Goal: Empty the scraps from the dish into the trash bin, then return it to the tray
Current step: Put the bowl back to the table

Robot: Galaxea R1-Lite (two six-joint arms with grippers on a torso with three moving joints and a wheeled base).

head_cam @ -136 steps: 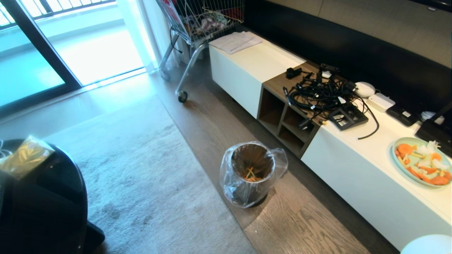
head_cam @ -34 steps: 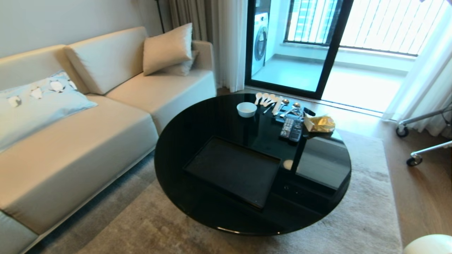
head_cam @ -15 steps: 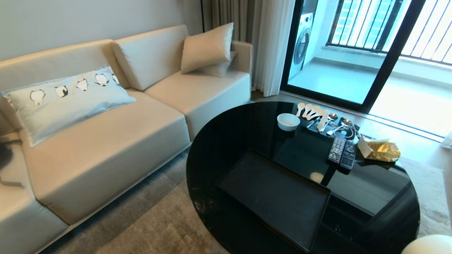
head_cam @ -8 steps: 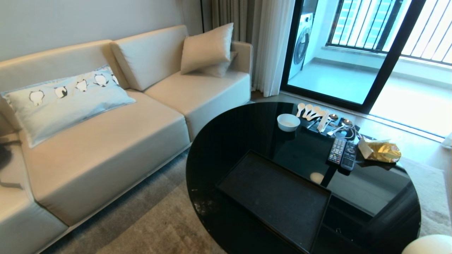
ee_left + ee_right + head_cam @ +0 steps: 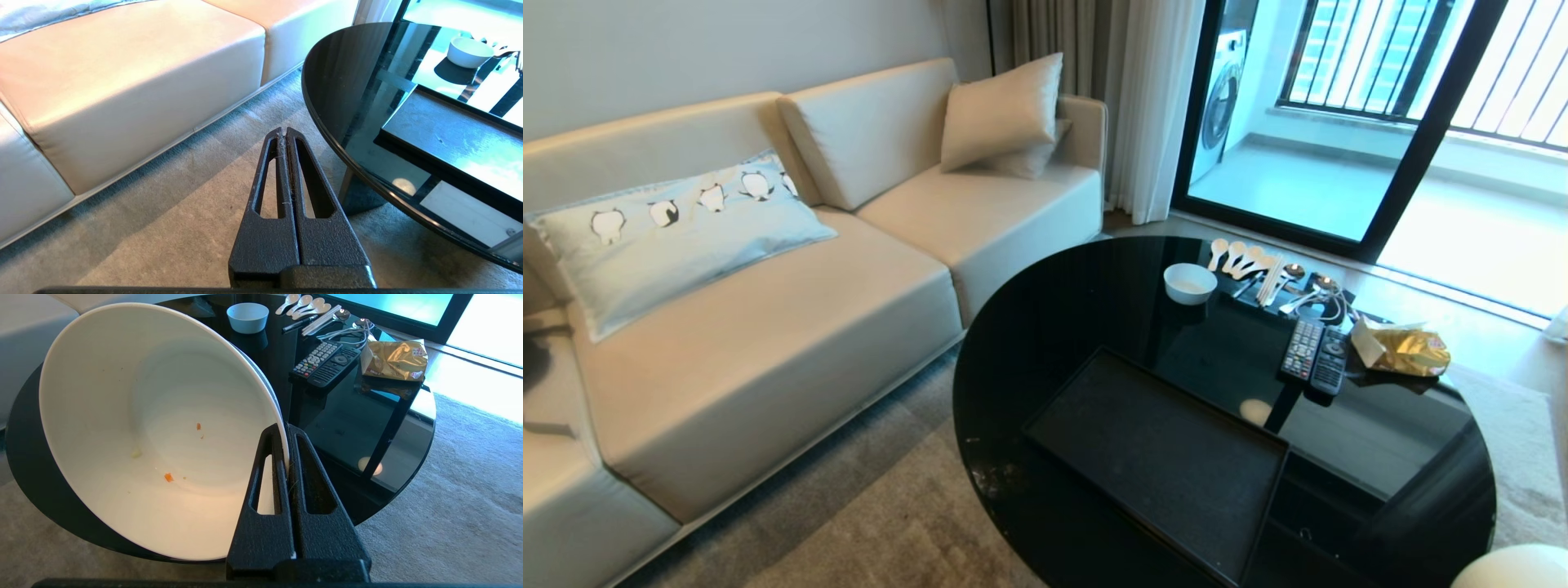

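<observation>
My right gripper (image 5: 284, 426) is shut on the rim of the dish (image 5: 135, 416), a deep glossy white bowl held tilted before the round black table (image 5: 351, 416). Only a few tiny orange crumbs of the scraps (image 5: 168, 477) cling inside it. In the head view just a white curve of the dish (image 5: 1511, 567) shows at the lower right corner. The black tray (image 5: 1160, 457) lies bare on the near side of the table (image 5: 1086, 310). My left gripper (image 5: 283, 132) is shut on nothing, low over the carpet beside the table's edge. The trash bin is out of view.
On the table's far side are a small white bowl (image 5: 1190, 282), several spoons (image 5: 1241, 260), two remotes (image 5: 1313, 351) and a gold packet (image 5: 1405, 351). A beige sofa (image 5: 768, 327) stands to the left, and a glass balcony door (image 5: 1307, 122) lies beyond the table.
The head view has swung away from the trash bin by the cabinet to the sofa and round table. Over the last second the scene holds still.
</observation>
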